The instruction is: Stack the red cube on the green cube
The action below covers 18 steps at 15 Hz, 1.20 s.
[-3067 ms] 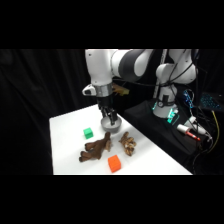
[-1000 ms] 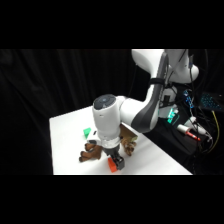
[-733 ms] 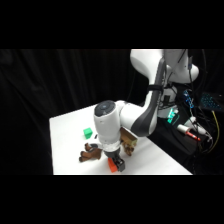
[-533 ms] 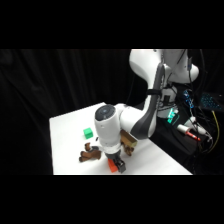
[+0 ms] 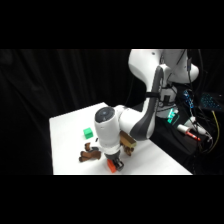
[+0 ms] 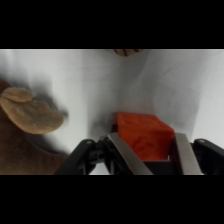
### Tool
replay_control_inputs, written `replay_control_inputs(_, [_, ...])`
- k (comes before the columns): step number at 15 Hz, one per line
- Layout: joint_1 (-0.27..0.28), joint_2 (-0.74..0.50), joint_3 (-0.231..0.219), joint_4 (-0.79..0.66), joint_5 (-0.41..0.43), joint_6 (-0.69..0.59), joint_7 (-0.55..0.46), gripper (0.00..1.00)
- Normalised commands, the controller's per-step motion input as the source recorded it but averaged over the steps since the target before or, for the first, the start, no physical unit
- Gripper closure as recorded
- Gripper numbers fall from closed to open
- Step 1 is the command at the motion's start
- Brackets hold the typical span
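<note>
Side view: the arm is bent low over the near part of the white table [image 5: 65, 145], with the end effector [image 5: 115, 163] pointing down at the red cube [image 5: 116, 168], which sits on the table near its front edge. The cube lies directly beneath the end effector, partly hidden by it. The green cube [image 5: 88, 132] rests on the table well apart, up and to the picture's left of the red one, with a brown plush toy [image 5: 90, 154] lying between the two and close beside the arm's wrist. Finger spacing cannot be read from this view. Wrist view: the red cube [image 6: 145, 136] stands between the two metal fingers [image 6: 186, 156], one on each side face; the fingers look close to or touching the faces, jaws narrowed to about the cube's width, but whether they press on it I cannot tell. The cube appears to rest on the table [image 6: 90, 85]. The brown plush toy [image 6: 27, 112] fills the left edge; the green cube is out of this view. Judgement: the grasp is the step in hand; the carry that follows must run from the red cube toward the green cube, passing over or around the toy.
</note>
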Motion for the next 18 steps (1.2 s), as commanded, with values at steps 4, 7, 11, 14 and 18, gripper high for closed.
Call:
replay_control_inputs(4, [0.103, -0.13, -0.098, -0.02, -0.046, -0.05, 0.04, 0.71])
replay_control_inputs(7, [0.04, -0.33, -0.024, -0.11, -0.054, -0.26, -0.11, 0.74])
replay_control_inputs(11, [-0.03, -0.46, 0.012, -0.14, -0.06, -0.42, -0.21, 0.74])
replay_control_inputs(14, [-0.102, -0.4, -0.004, -0.06, -0.092, -0.41, -0.24, 0.74])
replay_control_inputs(18, [-0.173, -0.22, -0.02, 0.05, -0.074, -0.29, -0.28, 0.74])
